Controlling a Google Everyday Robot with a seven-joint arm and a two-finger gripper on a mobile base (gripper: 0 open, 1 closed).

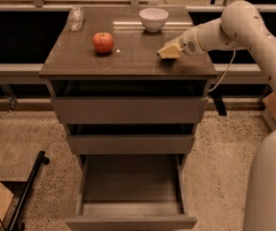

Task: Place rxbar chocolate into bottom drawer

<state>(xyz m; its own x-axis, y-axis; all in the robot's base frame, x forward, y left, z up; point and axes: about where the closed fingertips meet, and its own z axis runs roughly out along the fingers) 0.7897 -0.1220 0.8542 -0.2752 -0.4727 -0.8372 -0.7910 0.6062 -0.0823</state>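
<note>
My gripper (169, 51) is low over the right side of the cabinet top, its pale yellow tip pointing left, right of the red apple (103, 42). The rxbar chocolate does not show anywhere in the camera view; it may be hidden under or in the gripper. The bottom drawer (130, 222) is pulled far out at the foot of the cabinet, and its inside shows nothing in it.
A white bowl (154, 18) and a clear bottle (75, 17) lying down sit at the back of the top. The top (128, 109) and middle (130, 144) drawers stand slightly out. A black pole (29, 189) lies on the floor left. My white body (269, 186) fills the lower right.
</note>
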